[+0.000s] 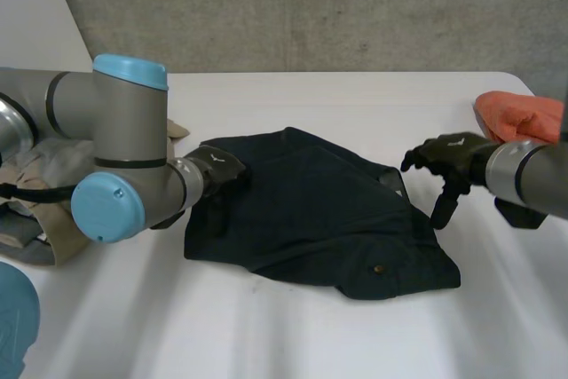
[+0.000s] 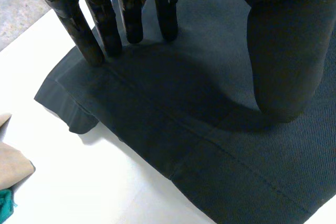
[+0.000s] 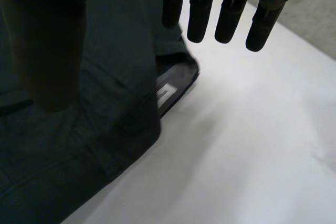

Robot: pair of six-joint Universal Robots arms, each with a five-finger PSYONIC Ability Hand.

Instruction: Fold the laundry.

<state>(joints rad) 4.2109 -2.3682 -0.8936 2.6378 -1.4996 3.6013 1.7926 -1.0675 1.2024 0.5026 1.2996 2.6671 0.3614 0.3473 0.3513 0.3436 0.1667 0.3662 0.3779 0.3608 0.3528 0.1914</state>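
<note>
The dark garment point(image 1: 319, 219) lies left-to-right across mid-frame on the white surface point(image 1: 266, 335), with the left hand point(image 1: 220, 169) resting straight fingers point(image 2: 86, 35) on its left edge and the right hand point(image 1: 448, 155) hanging straight-fingered and empty just beyond its right edge.

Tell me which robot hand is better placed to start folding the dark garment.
Left, probably. The left robot hand has straight fingers pressing on the dark garment near a corner. The right robot hand hangs open beside the garment's opposite edge, above the white table, touching nothing.
</note>
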